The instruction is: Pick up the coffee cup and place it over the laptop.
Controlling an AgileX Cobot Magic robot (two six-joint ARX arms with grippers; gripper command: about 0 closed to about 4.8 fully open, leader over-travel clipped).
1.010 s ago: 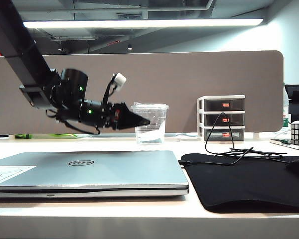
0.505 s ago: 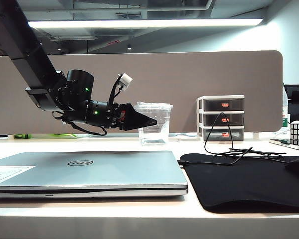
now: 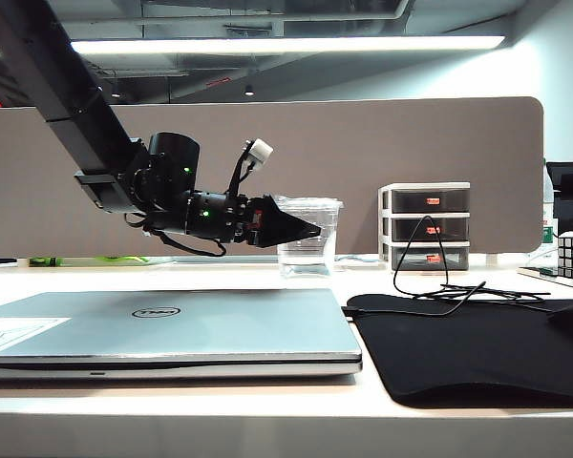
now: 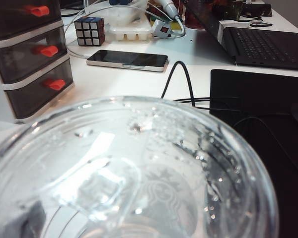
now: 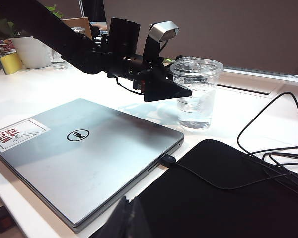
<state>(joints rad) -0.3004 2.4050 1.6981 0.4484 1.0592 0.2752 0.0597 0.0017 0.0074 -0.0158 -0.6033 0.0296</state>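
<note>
I see the coffee cup (image 3: 309,237) upright on the table (image 3: 172,420), just behind the laptop's (image 3: 162,329) back right corner, water in its bottom. My left gripper (image 3: 310,230) hangs level at the cup, jaws spread wide around its upper wall, nothing gripped. Right of the laptop lies the black mat (image 3: 477,353). My right gripper (image 5: 126,220) shows only as a dark blur; it is shut and empty.
</note>
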